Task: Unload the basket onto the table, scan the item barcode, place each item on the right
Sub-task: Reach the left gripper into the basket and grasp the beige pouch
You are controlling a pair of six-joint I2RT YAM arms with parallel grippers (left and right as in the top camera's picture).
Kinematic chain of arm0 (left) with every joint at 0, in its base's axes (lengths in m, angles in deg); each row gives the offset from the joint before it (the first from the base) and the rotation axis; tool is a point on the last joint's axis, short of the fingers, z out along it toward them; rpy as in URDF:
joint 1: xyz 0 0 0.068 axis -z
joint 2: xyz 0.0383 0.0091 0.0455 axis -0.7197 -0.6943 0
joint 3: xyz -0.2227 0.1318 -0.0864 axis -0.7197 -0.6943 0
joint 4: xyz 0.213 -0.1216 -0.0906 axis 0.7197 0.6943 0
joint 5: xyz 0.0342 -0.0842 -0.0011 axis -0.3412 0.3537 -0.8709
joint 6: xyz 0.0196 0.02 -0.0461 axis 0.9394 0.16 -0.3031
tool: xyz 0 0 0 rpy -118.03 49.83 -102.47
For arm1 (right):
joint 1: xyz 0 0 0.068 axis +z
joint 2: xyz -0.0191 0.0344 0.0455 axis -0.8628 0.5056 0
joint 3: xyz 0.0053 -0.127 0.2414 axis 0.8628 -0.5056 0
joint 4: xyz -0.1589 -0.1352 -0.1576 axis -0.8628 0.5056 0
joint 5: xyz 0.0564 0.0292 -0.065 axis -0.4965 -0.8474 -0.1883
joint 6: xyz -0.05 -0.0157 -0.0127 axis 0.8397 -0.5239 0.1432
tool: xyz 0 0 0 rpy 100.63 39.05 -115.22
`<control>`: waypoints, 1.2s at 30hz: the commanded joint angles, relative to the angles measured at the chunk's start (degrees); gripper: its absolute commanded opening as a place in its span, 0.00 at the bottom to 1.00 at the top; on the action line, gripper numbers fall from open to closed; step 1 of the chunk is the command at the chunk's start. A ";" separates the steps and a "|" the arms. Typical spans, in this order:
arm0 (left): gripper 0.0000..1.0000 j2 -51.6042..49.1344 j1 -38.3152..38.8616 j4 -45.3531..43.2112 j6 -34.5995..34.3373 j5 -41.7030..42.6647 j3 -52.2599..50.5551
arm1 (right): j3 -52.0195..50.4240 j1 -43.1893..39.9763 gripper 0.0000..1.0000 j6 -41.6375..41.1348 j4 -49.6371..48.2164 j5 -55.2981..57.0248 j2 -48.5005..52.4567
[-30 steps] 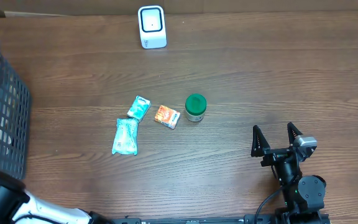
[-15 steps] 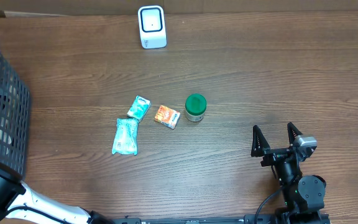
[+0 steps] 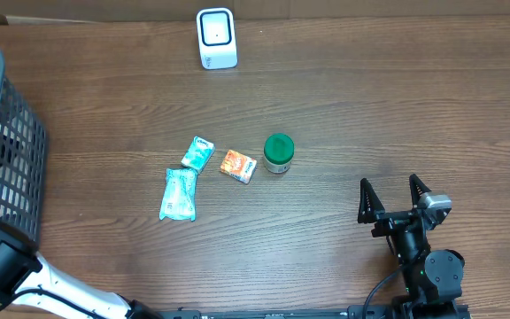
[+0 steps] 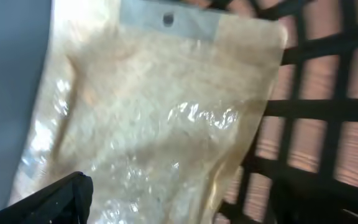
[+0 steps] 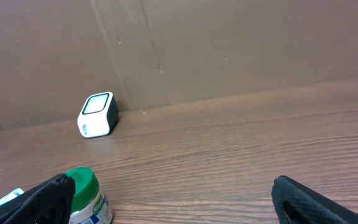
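Inside the grey wire basket (image 3: 11,151) my left gripper (image 4: 185,202) hangs over a clear crinkled plastic bag (image 4: 148,118) with a grey header strip. Its dark fingers (image 4: 61,199) stand wide apart at either side of the bag, which lies between them; no grip shows. The white barcode scanner (image 3: 217,38) stands at the table's far edge, also in the right wrist view (image 5: 98,115). My right gripper (image 3: 389,184) rests open and empty at the front right, pointing towards the scanner.
On the table's middle lie a large teal packet (image 3: 178,194), a small teal packet (image 3: 198,153), an orange packet (image 3: 238,166) and a green-lidded jar (image 3: 279,153). The jar (image 5: 86,196) sits well to the left of my right gripper. A cardboard wall (image 5: 229,43) backs the table.
At the lower left my left arm has shifted a little, and the basket wall has moved slightly with it. The right arm and the table items have not moved.
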 commanded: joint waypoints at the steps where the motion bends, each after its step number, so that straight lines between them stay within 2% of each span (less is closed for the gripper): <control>1: 0.91 -0.24 0.59 -1.14 -7.74 -12.33 0.33 | -0.59 -0.35 1.00 -0.17 -0.33 -0.02 -0.46; 5: 0.90 -0.24 0.59 -1.75 -10.58 -17.29 0.33 | -0.59 -0.33 1.00 -0.17 -0.33 -0.04 -0.46; 18: 0.93 -4.57 2.69 -2.32 -10.54 -18.53 0.33 | -0.59 -0.33 1.00 -0.17 -0.33 -0.02 -0.46; 28: 0.87 -8.37 4.24 -2.67 -11.67 -24.65 0.33 | -0.59 -0.33 1.00 -0.17 -0.33 -0.02 -0.46; 30: 0.79 -8.68 4.24 -2.71 -11.67 -24.61 0.33 | -0.59 -0.33 1.00 -0.17 -0.33 -0.02 -0.46; 31: 0.61 -8.74 4.24 -2.73 -11.67 -24.63 0.33 | -0.59 -0.33 1.00 -0.17 -0.33 -0.04 -0.46; 33: 0.33 -8.74 4.24 -2.69 -11.67 -24.61 0.33 | -0.59 -0.33 1.00 -0.17 -0.33 -0.02 -0.46; 36: 0.22 -8.74 4.24 -2.58 -11.67 -24.63 0.33 | -0.59 -0.33 1.00 -0.17 -0.33 -0.02 -0.46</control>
